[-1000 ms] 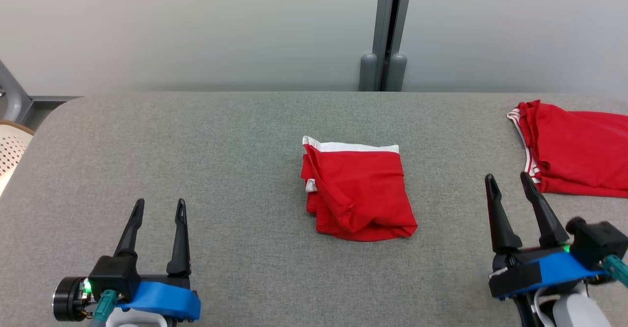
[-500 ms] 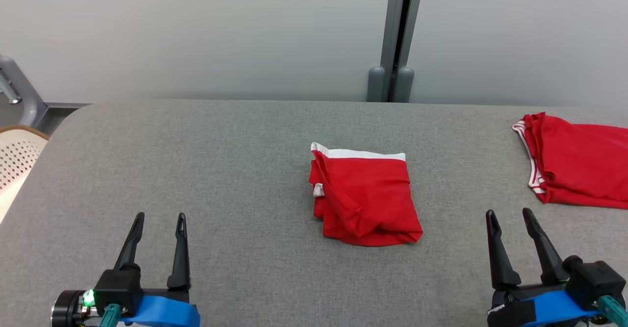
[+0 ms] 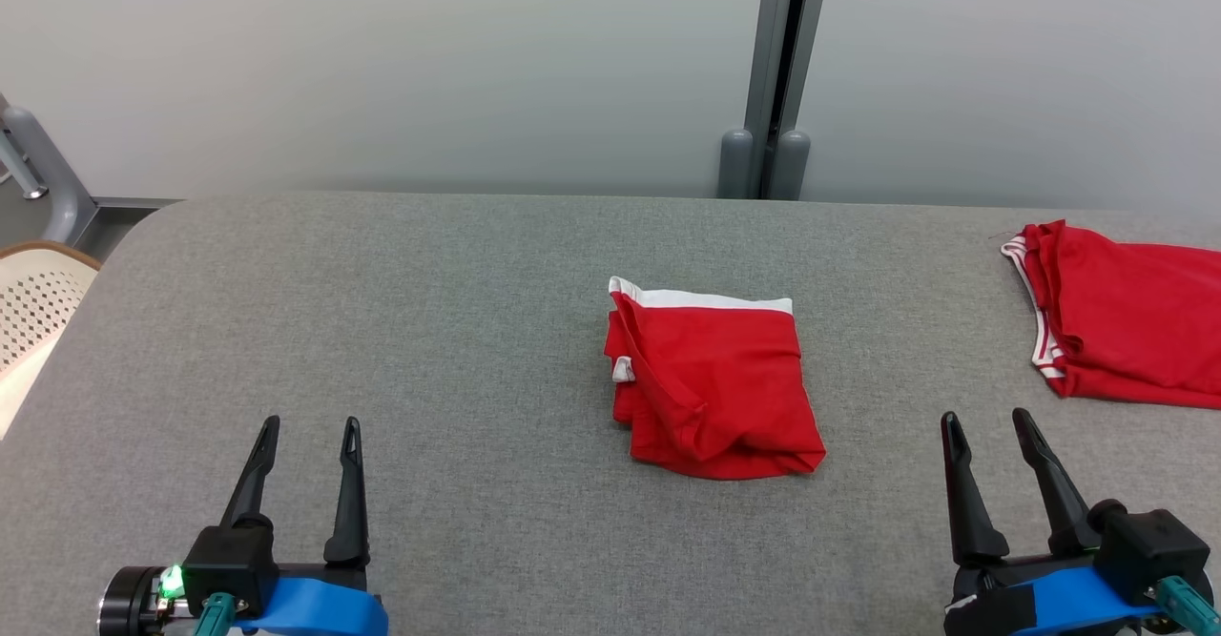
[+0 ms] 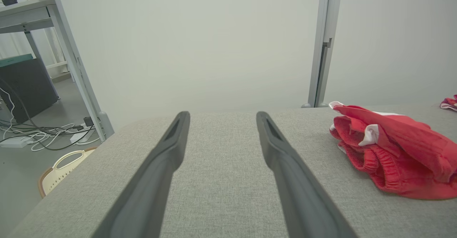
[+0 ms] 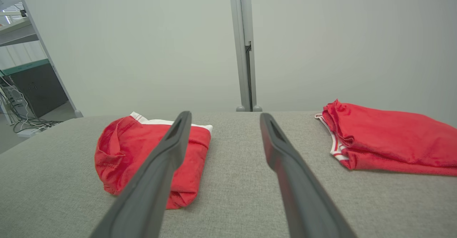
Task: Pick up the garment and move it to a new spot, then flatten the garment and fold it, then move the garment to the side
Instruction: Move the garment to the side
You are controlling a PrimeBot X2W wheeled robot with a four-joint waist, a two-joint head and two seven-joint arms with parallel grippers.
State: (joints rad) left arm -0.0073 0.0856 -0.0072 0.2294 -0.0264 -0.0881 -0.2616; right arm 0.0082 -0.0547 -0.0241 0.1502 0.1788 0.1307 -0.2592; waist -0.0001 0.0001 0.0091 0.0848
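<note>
Before the robot a table (image 3: 382,331) covered in grey woven cloth was spread, with its far left corner rounded. Behind it a plain pale wall (image 3: 382,64) was seen, divided by a grey upright post (image 3: 784,64) with two rounded feet at the table's far edge. Off the left edge a cream perforated basket (image 3: 29,302) with a brown rim was set on the floor. In the left wrist view loose cables (image 4: 46,138) and a metal-legged desk (image 4: 25,9) were made out beyond it.

The garment (image 3: 711,383), red with a white band along its far edge, was laid folded into a rough square near the middle of the table, with its near edge bunched and loose layers showing on its left side. A second red garment (image 3: 1130,326) with white striped trim was laid at the far right, well apart from the first and cut off by the picture's edge. Bare grey cloth was seen between each gripper and the folded garment.

The left gripper (image 3: 312,421) was held well above the table at the near left, with its fingers pointed away from the robot, spread apart and gripping nothing. The right gripper (image 3: 984,417) was held at the near right, likewise spread and empty, with its fingers leaned slightly toward the left. Neither was touching the cloth.
</note>
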